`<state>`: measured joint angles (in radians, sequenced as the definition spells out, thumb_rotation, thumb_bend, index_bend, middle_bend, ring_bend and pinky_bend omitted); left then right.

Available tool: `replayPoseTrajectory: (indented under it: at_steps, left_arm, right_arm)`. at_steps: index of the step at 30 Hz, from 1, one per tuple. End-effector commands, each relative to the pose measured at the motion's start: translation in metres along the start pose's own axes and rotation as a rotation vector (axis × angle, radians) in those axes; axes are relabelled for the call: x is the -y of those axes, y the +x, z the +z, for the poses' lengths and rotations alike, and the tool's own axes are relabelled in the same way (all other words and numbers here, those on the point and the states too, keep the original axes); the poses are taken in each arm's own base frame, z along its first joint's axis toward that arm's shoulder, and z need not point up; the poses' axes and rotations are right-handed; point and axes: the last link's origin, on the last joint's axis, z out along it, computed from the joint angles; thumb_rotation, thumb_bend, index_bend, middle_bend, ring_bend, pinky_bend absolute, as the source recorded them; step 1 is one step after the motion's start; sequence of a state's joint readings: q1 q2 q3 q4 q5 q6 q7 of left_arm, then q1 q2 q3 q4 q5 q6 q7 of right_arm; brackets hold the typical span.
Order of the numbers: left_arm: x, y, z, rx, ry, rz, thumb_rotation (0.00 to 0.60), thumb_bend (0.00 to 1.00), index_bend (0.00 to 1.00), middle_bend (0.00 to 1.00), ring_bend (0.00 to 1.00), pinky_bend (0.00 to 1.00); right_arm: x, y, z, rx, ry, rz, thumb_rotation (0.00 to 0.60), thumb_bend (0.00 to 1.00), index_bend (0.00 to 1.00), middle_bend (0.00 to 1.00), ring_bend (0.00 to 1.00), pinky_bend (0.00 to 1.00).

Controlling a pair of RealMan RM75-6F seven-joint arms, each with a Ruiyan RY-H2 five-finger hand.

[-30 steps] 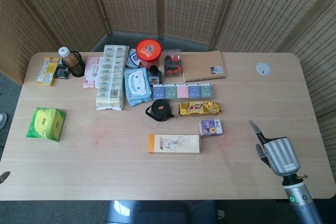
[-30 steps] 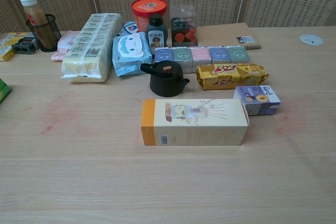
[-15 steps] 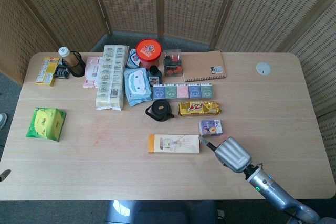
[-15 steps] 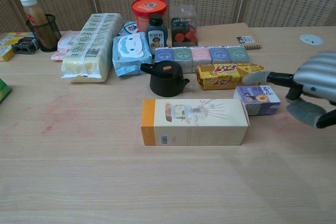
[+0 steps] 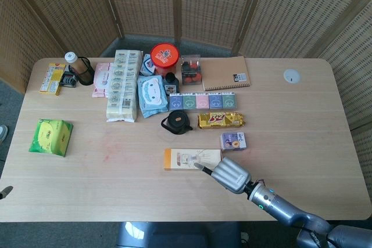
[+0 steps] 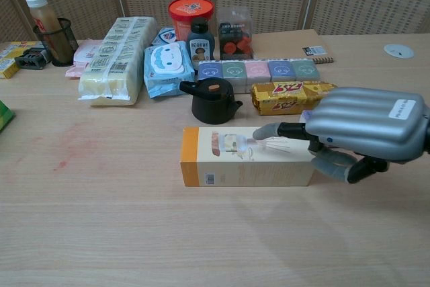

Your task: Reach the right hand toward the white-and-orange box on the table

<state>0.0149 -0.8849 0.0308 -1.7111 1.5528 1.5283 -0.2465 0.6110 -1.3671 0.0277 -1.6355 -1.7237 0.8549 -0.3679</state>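
White-and-orange box [image 6: 247, 156] — lying flat on the table [image 5: 87, 184], just in front of the black teapot [image 6: 212, 101]. Your right hand [image 6: 356, 129] — over the box's right end, fingers apart, one fingertip [image 6: 263, 132] stretched above its top, holding nothing.

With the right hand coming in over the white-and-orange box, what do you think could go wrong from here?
1. The right hand is at the right end of the box with a finger over its top; pushing on could slide the box left rather than seat a grip.
2. The purple carton sits close behind the hand, so a wide move may knock it.
3. The black teapot stands just beyond the box and could be bumped if the box shifts back.
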Motion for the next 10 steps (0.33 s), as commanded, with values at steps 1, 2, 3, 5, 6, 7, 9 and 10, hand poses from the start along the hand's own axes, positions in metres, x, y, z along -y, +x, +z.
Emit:
replayPoseTrajectory:
  at_steps: [1, 2, 3, 5, 6, 7, 9, 10]
  left_arm:
    - [0.0002, 0.0003, -0.0004, 0.002, -0.001, -0.003, 0.6, 0.0, 0.0, 0.0, 0.0, 0.05]
    - [0.0004, 0.0004, -0.0005, 0.002, -0.002, -0.003, 0.6, 0.0, 0.0, 0.0, 0.0, 0.05]
    - [0.0007, 0.0006, -0.0004, 0.002, -0.001, -0.004, 0.6, 0.0, 0.0, 0.0, 0.0, 0.05]
    - [0.0014, 0.0009, -0.0002, 0.002, 0.0, -0.006, 0.6, 0.0, 0.0, 0.0, 0.0, 0.05]
    - [0.0017, 0.0011, 0.0001, 0.002, 0.0, -0.007, 0.6, 0.0, 0.0, 0.0, 0.0, 0.05]
    - [0.0019, 0.0013, 0.0003, 0.003, 0.0, -0.008, 0.6, 0.0, 0.0, 0.0, 0.0, 0.05]
    - [0.0021, 0.0017, 0.0007, 0.004, 0.0, -0.009, 0.6, 0.0, 0.0, 0.0, 0.0, 0.05]
    - [0.0022, 0.0018, 0.0008, 0.005, -0.001, -0.011, 0.6, 0.01, 0.0, 0.0, 0.0, 0.05]
  right_arm:
    - [-0.0034, 0.0044, 0.0154, 0.024, -0.018, -0.013, 0.6, 0.63, 0.0, 0.83, 1.0, 1.0]
    - [-0.0047, 0.0045, 0.0167, 0.029, -0.023, -0.016, 0.6, 0.63, 0.0, 0.83, 1.0, 1.0]
    - [-0.0058, 0.0045, 0.018, 0.035, -0.031, -0.019, 0.6, 0.63, 0.0, 0.83, 1.0, 1.0]
    - [-0.0058, 0.0045, 0.0183, 0.042, -0.037, -0.018, 0.6, 0.63, 0.01, 0.83, 1.0, 1.0]
    - [-0.0054, 0.0045, 0.0181, 0.047, -0.039, -0.018, 0.6, 0.63, 0.01, 0.83, 1.0, 1.0]
    - [-0.0049, 0.0045, 0.018, 0.051, -0.04, -0.02, 0.6, 0.63, 0.01, 0.83, 1.0, 1.0]
    - [-0.0039, 0.0046, 0.0181, 0.057, -0.041, -0.022, 0.6, 0.63, 0.02, 0.83, 1.0, 1.0]
    - [-0.0033, 0.0048, 0.0184, 0.06, -0.042, -0.023, 0.6, 0.63, 0.02, 0.83, 1.0, 1.0]
